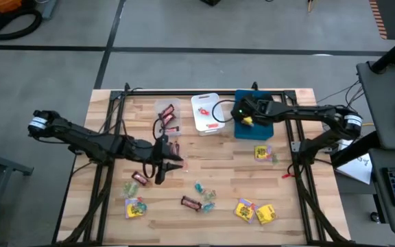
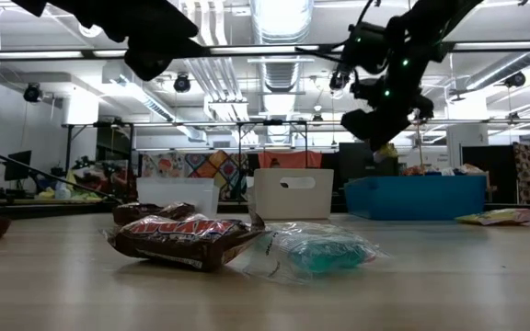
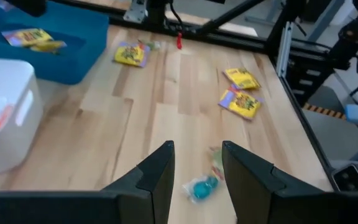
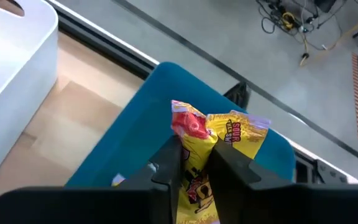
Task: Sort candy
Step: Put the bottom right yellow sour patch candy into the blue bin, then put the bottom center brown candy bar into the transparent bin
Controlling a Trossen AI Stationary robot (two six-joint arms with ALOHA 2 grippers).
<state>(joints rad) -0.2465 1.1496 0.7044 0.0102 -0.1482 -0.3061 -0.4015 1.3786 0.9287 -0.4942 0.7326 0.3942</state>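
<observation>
**Yellow packet held over the blue tray, release pending**

The right gripper (image 4: 194,165) is clamped on a crinkled yellow square packet with red marks (image 4: 219,140), the packet standing up between its two dark fingers; directly below it lies the blue rectangular plastic tray (image 1: 260,127), with another yellow packet already inside (image 3: 33,37); beside that tray sits the white rectangular tray (image 1: 206,113). The step in hand appears to be the drop-off of a yellow sweet into the blue tray; the next move calls for parting the fingers while the packet hangs within the tray's walls, then lifting clear. The left gripper (image 3: 196,174) hovers with its fingers apart and empty, a small teal translucent wrapped sweet (image 3: 202,186) on the wooden table (image 1: 225,165) just ahead between them; further yellow packets (image 3: 242,93) lie well beyond, unsorted.
</observation>
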